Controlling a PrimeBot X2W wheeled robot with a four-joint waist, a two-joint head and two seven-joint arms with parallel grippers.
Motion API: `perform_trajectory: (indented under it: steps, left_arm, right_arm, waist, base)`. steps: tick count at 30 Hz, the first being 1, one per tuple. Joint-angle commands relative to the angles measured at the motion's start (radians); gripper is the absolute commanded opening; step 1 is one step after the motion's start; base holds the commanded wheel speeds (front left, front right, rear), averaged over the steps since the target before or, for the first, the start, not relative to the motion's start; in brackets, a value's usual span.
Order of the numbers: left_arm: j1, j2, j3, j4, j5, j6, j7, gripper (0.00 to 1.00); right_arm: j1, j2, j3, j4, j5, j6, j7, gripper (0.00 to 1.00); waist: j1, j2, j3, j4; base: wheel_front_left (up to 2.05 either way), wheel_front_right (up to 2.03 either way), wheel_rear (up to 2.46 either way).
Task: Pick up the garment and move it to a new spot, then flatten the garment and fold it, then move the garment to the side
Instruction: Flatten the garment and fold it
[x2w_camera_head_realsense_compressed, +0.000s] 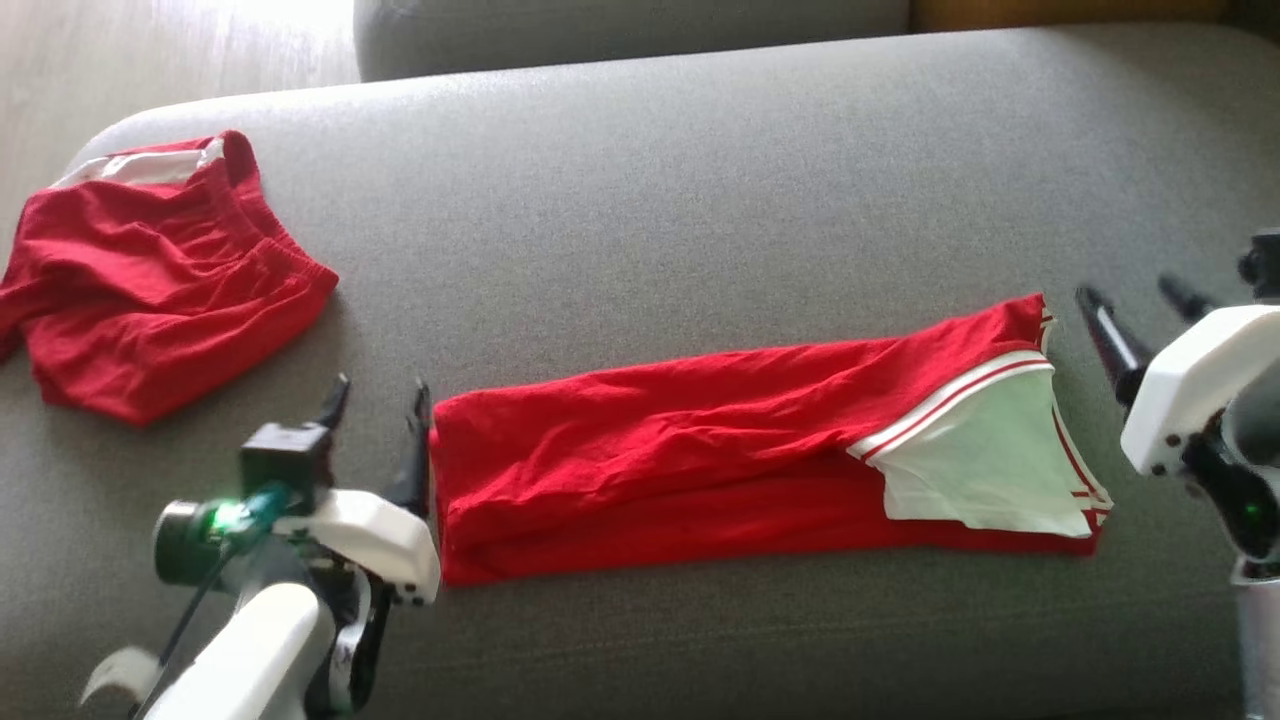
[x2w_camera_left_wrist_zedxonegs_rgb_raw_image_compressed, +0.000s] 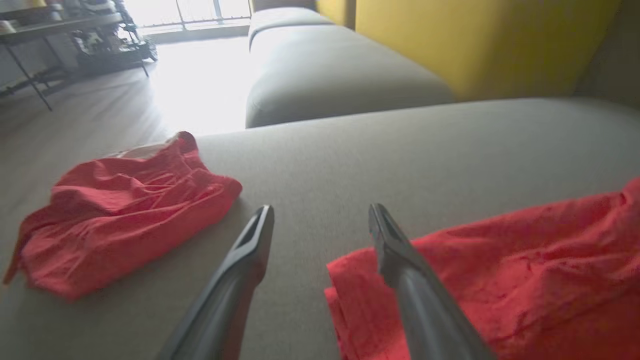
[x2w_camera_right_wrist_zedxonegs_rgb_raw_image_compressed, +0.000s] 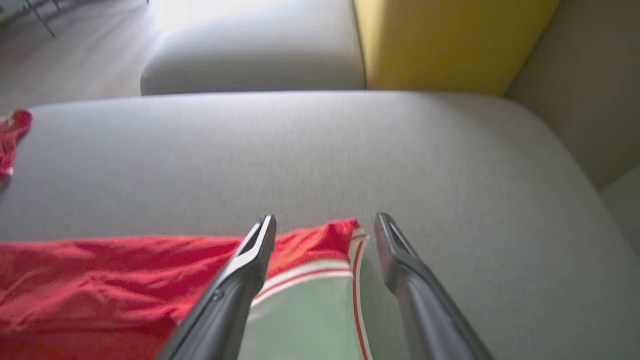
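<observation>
The garment (x2w_camera_head_realsense_compressed: 680, 450) is red with a white, red-striped panel at its right end, lying as a long folded strip across the grey cushion (x2w_camera_head_realsense_compressed: 700, 200). My left gripper (x2w_camera_head_realsense_compressed: 380, 390) stands open just off its left end, the right finger over the cloth's edge in the left wrist view, where the gripper (x2w_camera_left_wrist_zedxonegs_rgb_raw_image_compressed: 321, 210) and the garment (x2w_camera_left_wrist_zedxonegs_rgb_raw_image_compressed: 525, 270) both show. My right gripper (x2w_camera_head_realsense_compressed: 1128, 290) is open beside the right end. In the right wrist view the gripper (x2w_camera_right_wrist_zedxonegs_rgb_raw_image_compressed: 326, 219) hovers over the garment's (x2w_camera_right_wrist_zedxonegs_rgb_raw_image_compressed: 100, 280) striped corner. Nothing is held.
A second red garment (x2w_camera_head_realsense_compressed: 150, 290) lies bunched at the cushion's far left corner, also seen as a red heap (x2w_camera_left_wrist_zedxonegs_rgb_raw_image_compressed: 120, 210). Beyond are another grey cushion (x2w_camera_left_wrist_zedxonegs_rgb_raw_image_compressed: 325, 75) and a yellow backrest (x2w_camera_right_wrist_zedxonegs_rgb_raw_image_compressed: 450, 40). Floor (x2w_camera_head_realsense_compressed: 150, 50) lies off the left edge.
</observation>
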Motion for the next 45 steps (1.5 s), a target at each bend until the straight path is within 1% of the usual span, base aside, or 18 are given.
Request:
perform_trajectory:
  steps: [1, 3, 5, 7, 9, 11, 12, 15, 18, 20, 23, 25, 28, 31, 39, 42, 45]
  left_arm:
    - [-0.031, 0.007, 0.066, -0.053, -0.005, 0.016, -0.036, 1.00]
    - [-0.023, -0.016, 0.108, -0.109, -0.010, 0.020, -0.070, 1.00]
    - [-0.011, -0.041, 0.163, -0.166, -0.004, 0.020, -0.080, 1.00]
    - [0.004, -0.063, 0.222, -0.234, 0.034, 0.009, -0.082, 1.00]
    - [0.034, -0.082, 0.266, -0.269, 0.069, -0.008, -0.082, 1.00]
    - [0.070, -0.098, 0.294, -0.272, 0.092, -0.030, -0.082, 1.00]
    - [0.070, -0.098, 0.294, -0.272, 0.092, -0.030, -0.082, 1.00]
    - [0.118, -0.130, 0.326, -0.259, 0.121, -0.061, -0.082, 1.00]
    - [0.167, -0.176, 0.350, -0.233, 0.149, -0.098, -0.082, 1.00]
    - [0.190, -0.205, 0.368, -0.218, 0.174, -0.124, -0.082, 1.00]
    - [0.206, -0.252, 0.402, -0.207, 0.207, -0.160, -0.082, 1.00]
    - [0.209, -0.276, 0.422, -0.206, 0.230, -0.186, -0.082, 1.00]
    - [0.214, -0.298, 0.442, -0.186, 0.262, -0.224, -0.082, 1.00]
    - [0.211, -0.314, 0.458, -0.168, 0.284, -0.252, -0.082, 1.00]
    - [0.211, -0.334, 0.491, -0.144, 0.320, -0.286, -0.083, 1.00]
    - [0.209, -0.336, 0.489, -0.136, 0.331, -0.296, -0.083, 1.00]
    - [0.207, -0.337, 0.480, -0.127, 0.337, -0.302, -0.083, 1.00]
  right_arm:
    - [-0.035, -0.004, 0.002, -0.051, -0.035, 0.000, -0.075, 1.00]
    - [-0.032, 0.022, -0.004, -0.057, -0.073, 0.000, -0.208, 1.00]
    - [-0.022, 0.058, -0.023, -0.048, -0.086, 0.000, -0.330, 1.00]
    - [-0.013, 0.095, -0.034, -0.044, -0.077, 0.000, -0.444, 1.00]
    - [-0.001, 0.113, -0.035, -0.036, -0.083, 0.000, -0.546, 1.00]
    - [0.023, 0.118, -0.022, -0.015, -0.105, 0.000, -0.627, 1.00]
    - [0.023, 0.118, -0.022, -0.015, -0.105, 0.000, -0.627, 1.00]
    - [0.065, 0.135, -0.021, 0.040, -0.148, 0.000, -0.702, 1.00]
    - [0.092, 0.176, -0.060, 0.082, -0.141, 0.000, -0.738, 1.00]
    - [0.102, 0.190, -0.066, 0.095, -0.134, 0.000, -0.757, 1.00]
    - [0.110, 0.198, -0.057, 0.116, -0.140, 0.000, -0.778, 1.00]
    - [0.111, 0.199, -0.033, 0.123, -0.161, 0.000, -0.796, 1.00]
    - [0.111, 0.200, -0.007, 0.137, -0.185, 0.000, -0.818, 1.00]
    - [0.113, 0.200, -0.002, 0.162, -0.206, 0.000, -0.833, 1.00]
    - [0.113, 0.202, -0.004, 0.205, -0.225, 0.000, -0.858, 1.00]
    - [0.113, 0.202, -0.070, 0.257, -0.259, 0.000, -0.821, 1.00]
    - [0.098, 0.202, -0.108, 0.323, -0.272, 0.000, -0.783, 1.00]
  waist:
    - [0.0000, -0.0001, -0.001, 0.001]
    - [0.0000, -0.0001, -0.001, 0.003]
    - [0.0000, -0.0001, 0.001, 0.006]
    - [0.0000, -0.0001, 0.005, 0.007]
    - [0.0000, -0.0001, 0.006, 0.003]
    - [0.0000, -0.0001, 0.005, -0.002]
    - [0.0000, -0.0001, 0.005, -0.002]
    - [0.0000, -0.0001, 0.001, -0.008]
    - [0.0000, -0.0001, -0.003, -0.010]
    - [0.0000, -0.0001, 0.000, -0.013]
    - [0.0000, -0.0001, 0.007, -0.011]
    - [0.0000, -0.0001, 0.012, -0.005]
    - [0.0000, -0.0001, 0.016, 0.002]
    - [0.0000, -0.0001, 0.018, 0.012]
    - [0.0000, -0.0001, 0.015, 0.024]
    - [0.0000, -0.0001, 0.017, 0.027]
    - [0.0000, -0.0001, 0.022, 0.031]
  base:
    - [0.00, 0.00, 0.00]
    - [0.00, 0.00, 0.00]
    - [0.00, 0.00, 0.00]
    - [0.00, 0.00, 0.00]
    - [0.00, 0.00, 0.00]
    - [0.00, 0.00, 0.00]
    - [0.00, 0.00, 0.00]
    - [0.00, 0.00, 0.00]
    - [0.00, 0.00, 0.00]
    - [0.00, 0.00, 0.00]
    - [0.00, 0.00, 0.00]
    - [0.00, 0.00, 0.00]
    - [0.00, 0.00, 0.00]
    - [0.00, 0.00, 0.00]
    - [0.00, 0.00, 0.00]
    - [0.00, 0.00, 0.00]
    - [0.00, 0.00, 0.00]
